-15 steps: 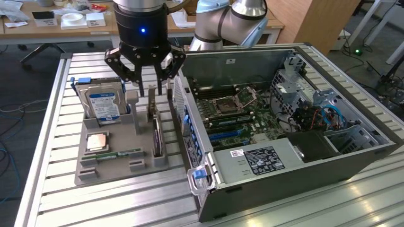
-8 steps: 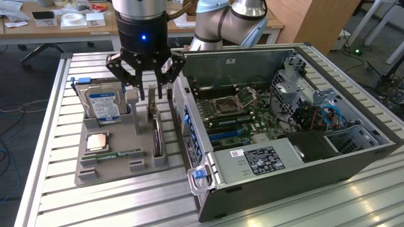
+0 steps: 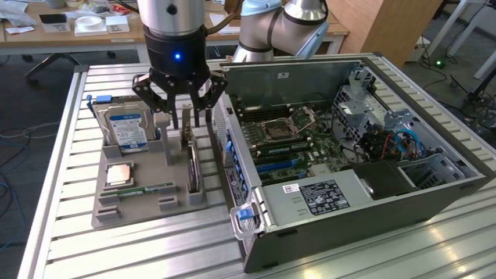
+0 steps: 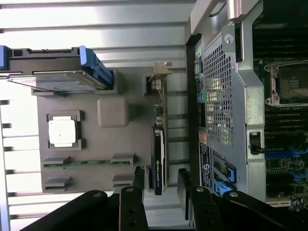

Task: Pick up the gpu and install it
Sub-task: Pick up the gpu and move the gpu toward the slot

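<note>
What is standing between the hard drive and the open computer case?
The gpu, standing on edge in the gray tray, with the open gripper just above it. The exterior view shows this.

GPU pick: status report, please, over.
Gripper open, poised over the gpu. The gpu stands on edge in the gray holder, not gripped. Nothing in between; open computer case close alongside.

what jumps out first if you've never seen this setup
The open computer case sits on the exterior view's right, its motherboard bared. Beside it, the black tool hangs open just above the gpu, which stands on edge in a gray tray with a blue-labelled hard drive.
</note>
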Available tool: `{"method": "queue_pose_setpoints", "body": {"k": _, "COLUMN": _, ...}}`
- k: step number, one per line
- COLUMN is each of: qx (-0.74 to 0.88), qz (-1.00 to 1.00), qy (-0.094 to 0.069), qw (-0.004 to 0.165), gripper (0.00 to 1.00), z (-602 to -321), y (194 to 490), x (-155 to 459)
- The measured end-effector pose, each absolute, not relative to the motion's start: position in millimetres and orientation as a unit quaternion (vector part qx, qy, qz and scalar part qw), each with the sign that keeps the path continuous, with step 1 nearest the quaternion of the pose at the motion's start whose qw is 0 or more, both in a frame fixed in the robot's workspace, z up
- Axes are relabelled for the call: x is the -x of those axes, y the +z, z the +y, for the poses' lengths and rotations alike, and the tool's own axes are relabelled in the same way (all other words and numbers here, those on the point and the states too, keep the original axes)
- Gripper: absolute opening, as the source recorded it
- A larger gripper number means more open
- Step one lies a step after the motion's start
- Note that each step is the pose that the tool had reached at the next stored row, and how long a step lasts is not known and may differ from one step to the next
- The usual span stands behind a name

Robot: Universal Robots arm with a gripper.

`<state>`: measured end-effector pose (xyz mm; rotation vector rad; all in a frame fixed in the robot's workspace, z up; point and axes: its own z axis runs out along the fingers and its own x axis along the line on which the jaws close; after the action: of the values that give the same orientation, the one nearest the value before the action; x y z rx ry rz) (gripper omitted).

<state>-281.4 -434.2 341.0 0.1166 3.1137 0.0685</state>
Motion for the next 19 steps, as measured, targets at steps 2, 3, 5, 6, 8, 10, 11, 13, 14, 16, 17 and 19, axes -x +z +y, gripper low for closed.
{"method": "queue_pose_setpoints", "body": {"k": 2, "qx": -0.037, "qz": 0.999, "qy": 0.022, "qw": 0.012, "gripper": 0.42, "z": -434.2, "y": 337.7, "x": 281.4}}
{"method": "queue_pose_setpoints", "body": {"k": 3, "qx": -0.037, "qz": 0.999, "qy": 0.022, "qw": 0.012, "gripper": 0.42, "z": -434.2, "y": 336.0, "x": 281.4}}
{"method": "queue_pose_setpoints", "body": {"k": 5, "qx": -0.037, "qz": 0.999, "qy": 0.022, "qw": 0.012, "gripper": 0.42, "z": -434.2, "y": 332.6, "x": 281.4}}
{"method": "queue_pose_setpoints", "body": {"k": 6, "qx": -0.037, "qz": 0.999, "qy": 0.022, "qw": 0.012, "gripper": 0.42, "z": -434.1, "y": 331.1, "x": 281.4}}
{"method": "queue_pose_setpoints", "body": {"k": 8, "qx": -0.037, "qz": 0.999, "qy": 0.022, "qw": 0.012, "gripper": 0.42, "z": -434.1, "y": 328.1, "x": 281.4}}
{"method": "queue_pose_setpoints", "body": {"k": 10, "qx": -0.037, "qz": 0.999, "qy": 0.022, "qw": 0.012, "gripper": 0.42, "z": -434.1, "y": 325.3, "x": 281.5}}
{"method": "queue_pose_setpoints", "body": {"k": 11, "qx": -0.037, "qz": 0.999, "qy": 0.022, "qw": 0.013, "gripper": 0.42, "z": -434.1, "y": 324.1, "x": 281.5}}
{"method": "queue_pose_setpoints", "body": {"k": 13, "qx": -0.037, "qz": 0.999, "qy": 0.022, "qw": 0.012, "gripper": 0.42, "z": -434.0, "y": 323.9, "x": 281.5}}
{"method": "queue_pose_setpoints", "body": {"k": 14, "qx": -0.037, "qz": 0.999, "qy": 0.022, "qw": 0.012, "gripper": 0.42, "z": -434.0, "y": 323.9, "x": 281.5}}
{"method": "queue_pose_setpoints", "body": {"k": 16, "qx": -0.037, "qz": 0.999, "qy": 0.022, "qw": 0.012, "gripper": 0.42, "z": -434.0, "y": 323.9, "x": 281.5}}
{"method": "queue_pose_setpoints", "body": {"k": 17, "qx": -0.037, "qz": 0.999, "qy": 0.022, "qw": 0.012, "gripper": 0.42, "z": -434.0, "y": 323.9, "x": 281.5}}
{"method": "queue_pose_setpoints", "body": {"k": 19, "qx": -0.037, "qz": 0.999, "qy": 0.022, "qw": 0.012, "gripper": 0.42, "z": -434.0, "y": 323.9, "x": 281.5}}
